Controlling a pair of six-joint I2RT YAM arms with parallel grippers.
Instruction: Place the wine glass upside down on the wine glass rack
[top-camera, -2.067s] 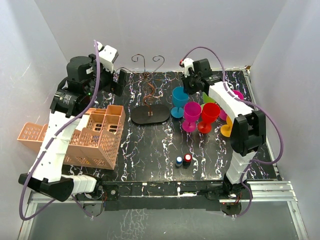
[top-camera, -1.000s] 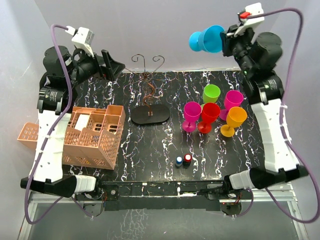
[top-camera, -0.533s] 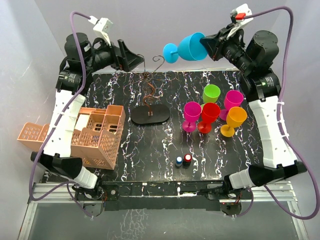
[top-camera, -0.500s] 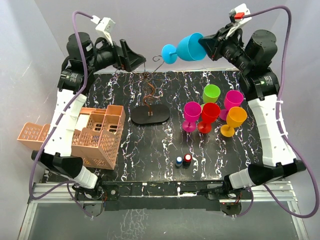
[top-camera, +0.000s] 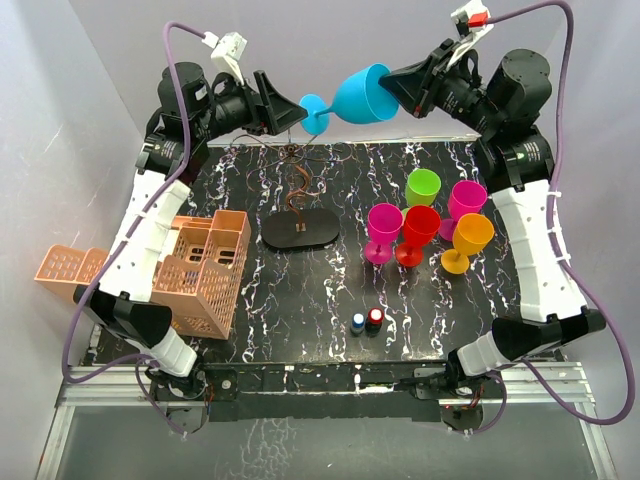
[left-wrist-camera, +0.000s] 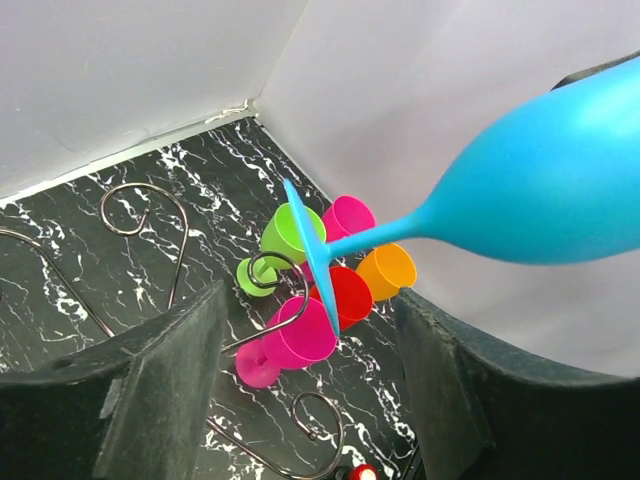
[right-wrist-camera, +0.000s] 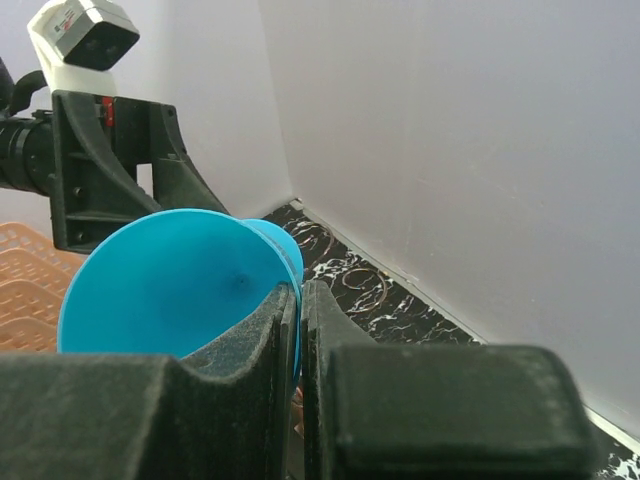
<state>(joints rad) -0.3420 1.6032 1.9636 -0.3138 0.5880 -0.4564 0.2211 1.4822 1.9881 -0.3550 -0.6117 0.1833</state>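
My right gripper (top-camera: 392, 84) is shut on the rim of a blue wine glass (top-camera: 355, 96) and holds it sideways high above the back of the table, foot pointing left. In the right wrist view the jaws pinch the bowl's rim (right-wrist-camera: 295, 300). My left gripper (top-camera: 297, 115) is open, and the glass's round foot (left-wrist-camera: 308, 252) sits between its fingers without visible contact. The wine glass rack (top-camera: 298, 205), a thin brown wire stand on a black oval base, stands below at the table's middle back; its scroll arms (left-wrist-camera: 140, 212) show in the left wrist view.
Several colored glasses stand upright at the right: green (top-camera: 423, 187), pink (top-camera: 467, 199), red (top-camera: 419, 231), magenta (top-camera: 383, 229), orange (top-camera: 470, 239). An orange lattice crate (top-camera: 170, 268) sits at the left. Two small bottles (top-camera: 366, 321) stand near the front middle.
The right arm lifted the blue glass off the table, turned it sideways and carried it left. The left arm rose and swung right until its open fingers reached the glass's foot.
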